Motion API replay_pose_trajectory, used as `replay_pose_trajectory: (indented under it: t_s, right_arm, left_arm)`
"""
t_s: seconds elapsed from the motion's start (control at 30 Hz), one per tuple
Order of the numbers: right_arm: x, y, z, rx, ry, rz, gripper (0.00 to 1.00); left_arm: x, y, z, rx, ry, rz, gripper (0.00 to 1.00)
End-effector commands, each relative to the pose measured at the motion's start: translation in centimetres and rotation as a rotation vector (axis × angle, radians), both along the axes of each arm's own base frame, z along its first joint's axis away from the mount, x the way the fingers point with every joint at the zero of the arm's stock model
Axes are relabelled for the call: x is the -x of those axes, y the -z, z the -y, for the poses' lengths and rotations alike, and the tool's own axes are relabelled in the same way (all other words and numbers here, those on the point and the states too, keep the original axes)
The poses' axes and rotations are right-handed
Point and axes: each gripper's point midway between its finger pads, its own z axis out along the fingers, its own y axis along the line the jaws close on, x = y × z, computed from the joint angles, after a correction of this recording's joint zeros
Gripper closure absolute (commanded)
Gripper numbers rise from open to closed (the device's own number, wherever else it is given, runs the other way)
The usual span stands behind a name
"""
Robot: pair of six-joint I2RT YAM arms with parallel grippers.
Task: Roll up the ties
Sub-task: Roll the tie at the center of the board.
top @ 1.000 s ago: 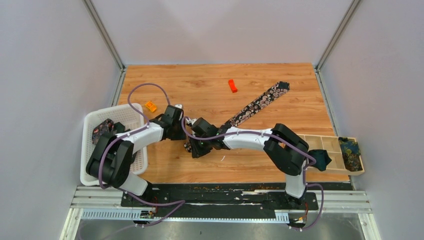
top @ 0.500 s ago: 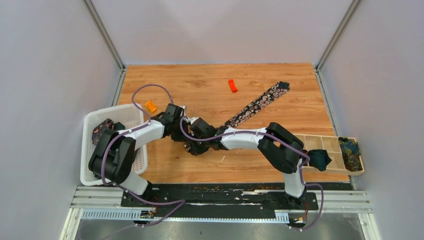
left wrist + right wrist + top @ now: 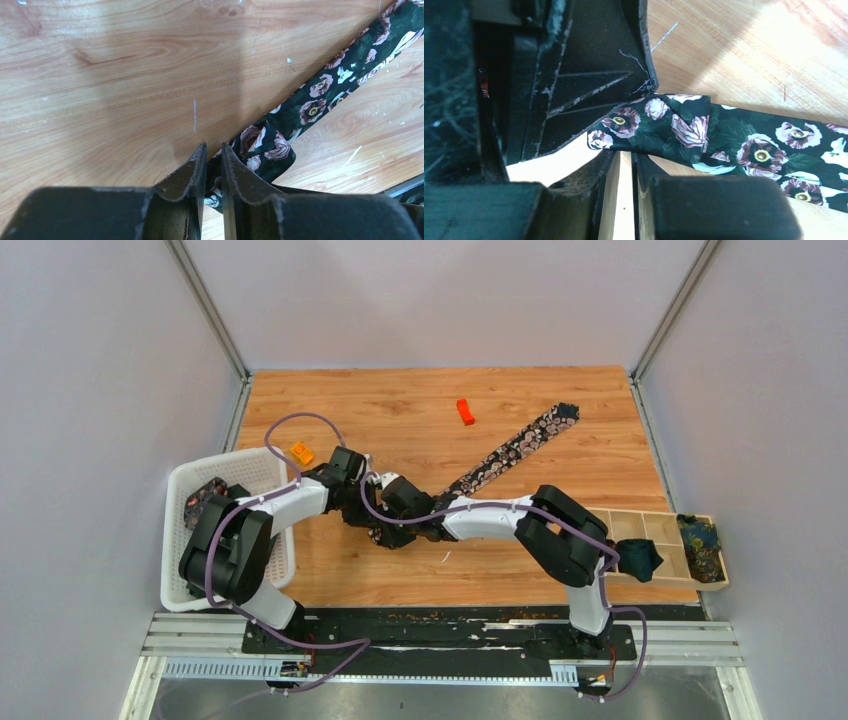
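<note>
At folded tie [image 3: 659, 125] end, left gripper [image 3: 213, 148] now closer to right gripper [image 3: 625, 159].

Top view's fine from here: bright, flat overhead light, tabletop [image 3: 400, 410] evenly lit, only soft shadows tucked under the arms, no glare, sharp to the corners. Left wrist: wood grain is crisp, one broad soft shadow across mid-frame, jaws at the bottom dark and a bit soft. Right wrist is contrasty: I get crushed blacks on the left half, a blown-out pale patch low left, warm bright wood top right. Tie [image 3: 664, 125] print is in focus; nearest jaws blur.
</note>
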Motion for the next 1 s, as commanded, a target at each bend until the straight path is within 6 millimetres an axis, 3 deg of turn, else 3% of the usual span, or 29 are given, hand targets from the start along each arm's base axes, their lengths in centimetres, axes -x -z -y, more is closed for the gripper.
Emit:
replay_pose_trajectory:
  t_s: [0.0,0.2,0.37,0.53,0.57,0.73,0.8,0.97]
  right_arm:
    - [0.0,0.5,1.5,0.038,0.009,0.029,0.84]
    - [1.3,-2.8,2.4,0.005,-0.033,0.030,0.83]
    - [2.1,-5.9,2.0,-0.049,-0.082,0.020,0.82]
    - [1.1,-8.1,1.0,-0.087,-0.087,0.033,0.82]
    - [0.5,-8.3,1.0,-0.085,-0.076,0.034,0.82]
    - [-2.1,-8.3,0.5,-0.083,-0.051,0.018,0.82]
    - [-3.0,-8.3,0.1,-0.086,-0.050,0.011,0.82]
    - [-3.8,-6.7,-0.5,-0.070,-0.055,-0.020,0.82]
  left_arm:
    - [1.7,0.3,0.0,0.005,-0.012,-0.083,0.74]
    - [0.2,-1.9,-1.5,-0.056,-0.077,0.026,0.60]
    - [-0.1,-3.8,-3.1,-0.093,-0.136,0.107,0.55]
    - [0.3,-5.9,-4.6,-0.106,-0.182,0.224,0.53]
    - [0.4,-6.1,-5.0,-0.111,-0.191,0.247,0.51]
    - [1.3,-6.1,-6.3,-0.112,-0.234,0.293,0.04]
    - [1.6,-6.4,-6.3,-0.093,-0.243,0.316,0.00]
    - [2.8,-6.6,-5.5,-0.007,-0.240,0.331,0.03]
